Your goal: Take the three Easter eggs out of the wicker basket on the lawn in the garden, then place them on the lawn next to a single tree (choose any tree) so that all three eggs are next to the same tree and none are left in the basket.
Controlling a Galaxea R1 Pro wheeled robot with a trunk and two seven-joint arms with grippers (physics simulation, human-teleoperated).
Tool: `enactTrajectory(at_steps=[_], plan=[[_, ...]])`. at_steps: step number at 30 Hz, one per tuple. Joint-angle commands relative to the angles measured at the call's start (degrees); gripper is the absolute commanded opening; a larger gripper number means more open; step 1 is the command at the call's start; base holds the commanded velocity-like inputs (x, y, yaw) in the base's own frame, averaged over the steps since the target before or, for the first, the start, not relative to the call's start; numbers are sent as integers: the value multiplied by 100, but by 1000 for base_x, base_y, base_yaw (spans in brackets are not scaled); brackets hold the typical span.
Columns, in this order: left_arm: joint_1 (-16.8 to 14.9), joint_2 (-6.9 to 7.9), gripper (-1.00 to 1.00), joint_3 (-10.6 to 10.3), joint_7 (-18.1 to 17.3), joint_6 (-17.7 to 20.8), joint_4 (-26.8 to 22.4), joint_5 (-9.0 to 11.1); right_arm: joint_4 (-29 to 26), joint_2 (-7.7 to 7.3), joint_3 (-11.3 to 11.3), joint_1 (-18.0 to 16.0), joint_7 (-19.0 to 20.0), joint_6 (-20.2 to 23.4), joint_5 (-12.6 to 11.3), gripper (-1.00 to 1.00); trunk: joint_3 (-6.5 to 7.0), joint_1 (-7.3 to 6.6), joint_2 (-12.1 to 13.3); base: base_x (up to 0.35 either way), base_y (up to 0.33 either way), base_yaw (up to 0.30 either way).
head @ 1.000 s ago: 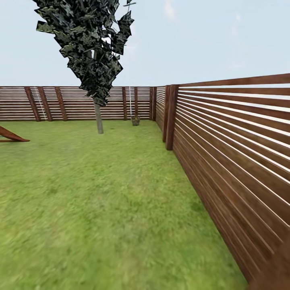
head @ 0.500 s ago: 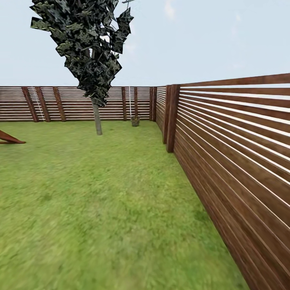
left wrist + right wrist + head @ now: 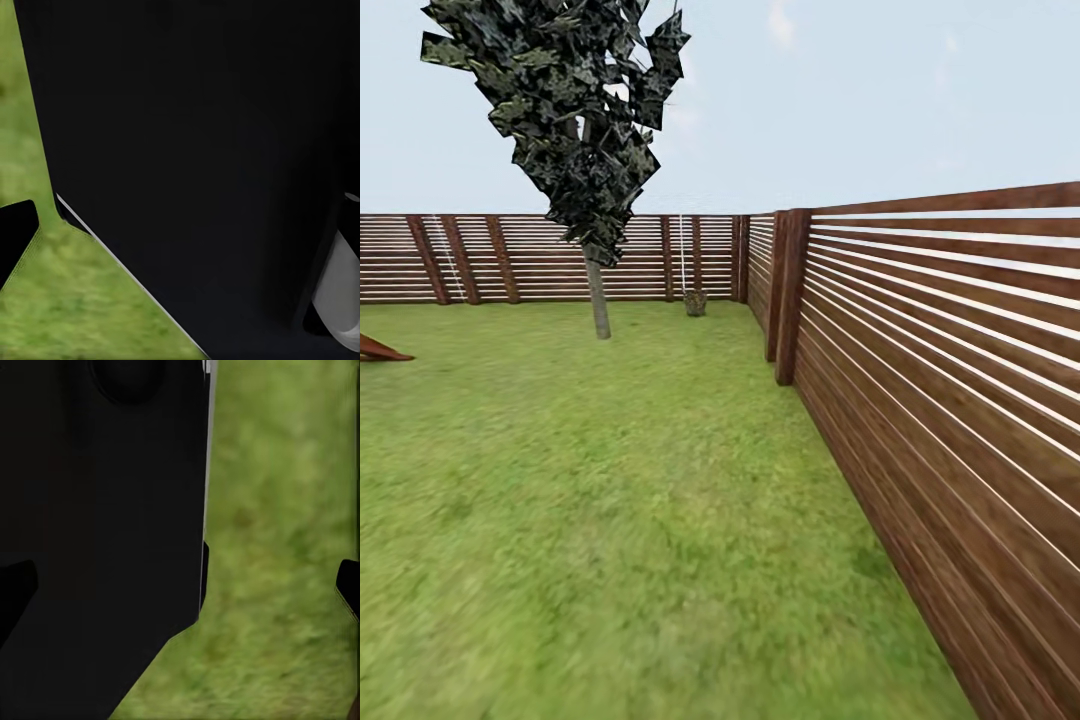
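the head view has slid a little over the last second: the dark-leaved tree (image 3: pixel 596 290) and the reddish playset foot (image 3: pixel 380 350) at 9 o'clock have drifted leftward and the slatted wooden fence (image 3: pixel 940 400) along the right now fills more of that side. since everything shifts together, that reads as the robot rolling and turning, not the garden's things moving. the lawn (image 3: pixel 610 520) spreads from 6 o'clock up to the far fence. a small brownish object, probably the wicker basket (image 3: pixel 695 302), sits at about 12 o'clock on the grass just before the far fence corner, well apart from the robot; it is too small to make out any eggs in it. the nearby tree has a thin trunk and dark foliage, and it may serve, as any single tree will do. both wrist views show blurred grass past dark robot bodywork; whether either gripper is open or holding anything cannot be told. my judgement: this is the approach leg, with no egg handled yet
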Motion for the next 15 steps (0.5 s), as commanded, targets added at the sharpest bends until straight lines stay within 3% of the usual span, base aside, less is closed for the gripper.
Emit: enactTrajectory(at_steps=[1,15], plan=[[4,0,100,-2,-1,-3,-10,-3,1,-1,2,-1,-1,-3,8,100,-3,4,-2,339,0,0],[4,0,100,1,-1,-3,-10,-3,1,-1,2,-1,-2,-3,8,100,-3,4,-2,339,0,0]])
